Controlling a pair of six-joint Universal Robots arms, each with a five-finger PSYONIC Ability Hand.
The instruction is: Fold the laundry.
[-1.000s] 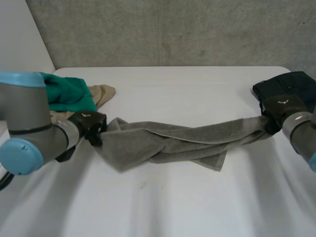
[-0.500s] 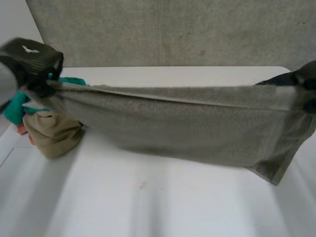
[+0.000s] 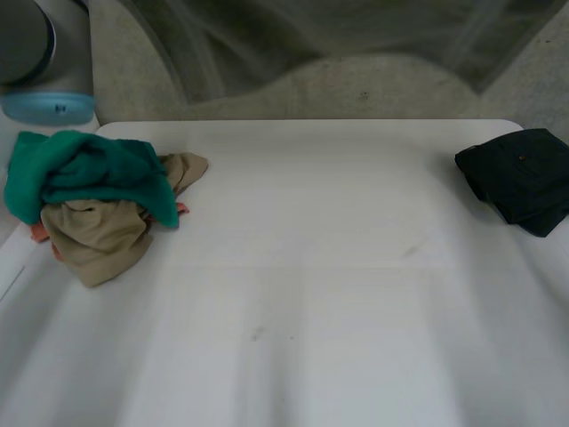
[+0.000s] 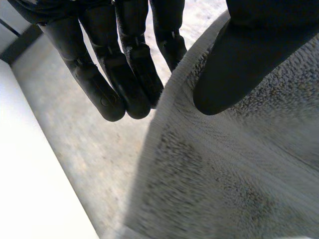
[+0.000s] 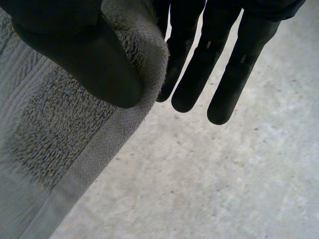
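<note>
Far left on the white table (image 3: pixel 311 294) sat a heap: a green cloth (image 3: pixel 89 173) over a tan cloth (image 3: pixel 98 236). The left hand (image 4: pixel 119 64) had the grey towel (image 4: pixel 239 164) pinched at its edge, thumb against straight fingers. The towel was stretched high above the table, a blur. The right hand (image 5: pixel 75 55) gripped the towel's hemmed edge, thumb pressed to fingers. Far right lay a dark folded cloth (image 3: pixel 520 178).

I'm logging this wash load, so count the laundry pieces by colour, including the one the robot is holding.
grey towel: 1, pinched by left hand and right hand
green cloth: 1
tan cloth: 1, as far as the pile shows
orange cloth: 1, mostly hidden
dark folded cloth: 1
Total: 5
</note>
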